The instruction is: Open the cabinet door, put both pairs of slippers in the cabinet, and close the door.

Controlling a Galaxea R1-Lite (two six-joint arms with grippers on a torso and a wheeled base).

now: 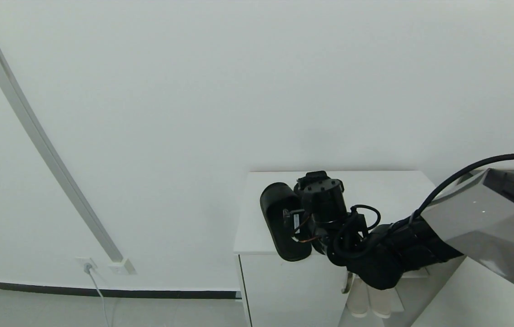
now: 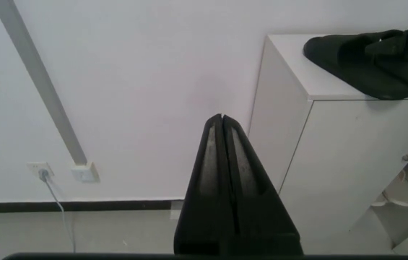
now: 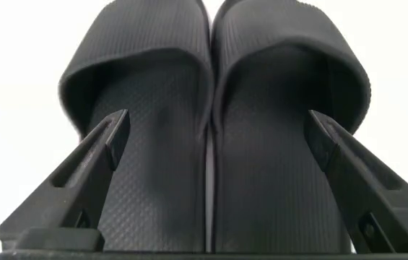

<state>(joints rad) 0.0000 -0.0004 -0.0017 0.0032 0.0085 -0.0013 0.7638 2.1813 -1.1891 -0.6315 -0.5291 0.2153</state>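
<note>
The black slippers (image 1: 284, 222) lie as a pair side by side on the cabinet (image 1: 279, 290) top, at its near left corner, about 5 o'clock in the head view. The right pincer (image 3: 218, 123) stands over them with its fingers (image 3: 92, 166) apart, one over each slipper. I cannot tell whether the pads touch the rubber. A white pair (image 1: 370, 302) shows lower down at the cabinet's right, at 5 o'clock from the black ones, beside a white panel that looks like the open door (image 1: 466, 295). The left pincer (image 2: 222, 119) hangs in the air left of the cabinet, fingers pressed together on nothing, and points at the wall (image 2: 153, 72). On the wall, a slanted conduit (image 1: 34, 122) runs down to a socket (image 1: 85, 263) at 8 o'clock.
</note>
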